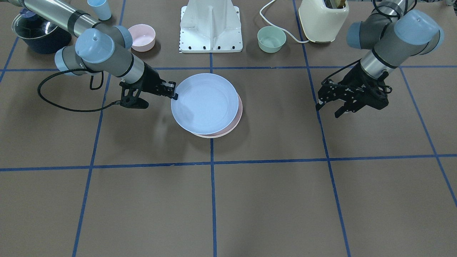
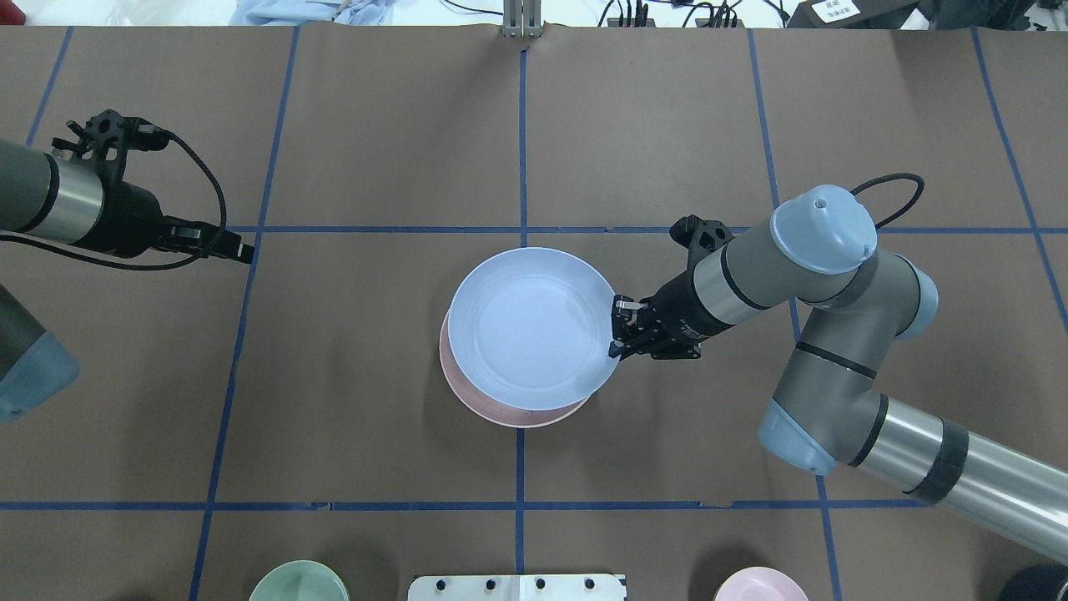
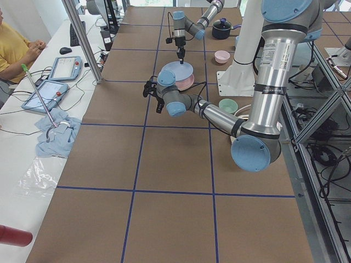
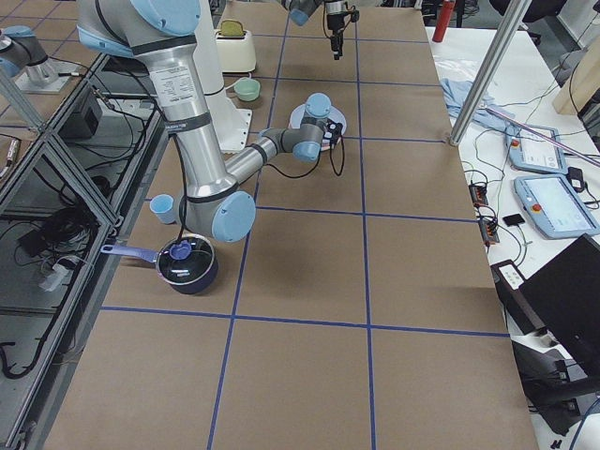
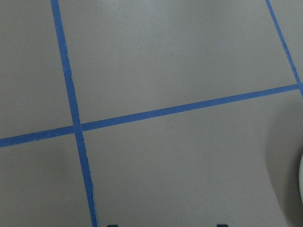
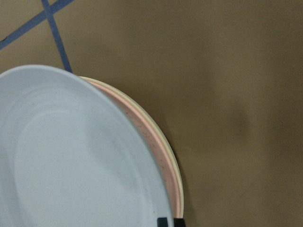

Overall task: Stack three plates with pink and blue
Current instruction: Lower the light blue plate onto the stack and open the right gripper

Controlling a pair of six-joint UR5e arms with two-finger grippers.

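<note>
Final stack step: right end effector (image 2: 618, 332) clamped on blue plate (image 2: 531, 325) rim, mid-frame, over pink plate (image 2: 501, 411) & cream plate (image 6: 159, 134). Next: centre, lower, release. Left end effector (image 1: 327, 109) apart, idle.

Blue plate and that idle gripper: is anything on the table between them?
Nothing. The overhead view shows only bare brown table between the blue plate and the left gripper.

The tabletop (image 2: 334, 125) is covered steeply from overhead and front, and from 2 ends; the blue plate (image 1: 204, 102) is shared with the close right wrist view.
</note>
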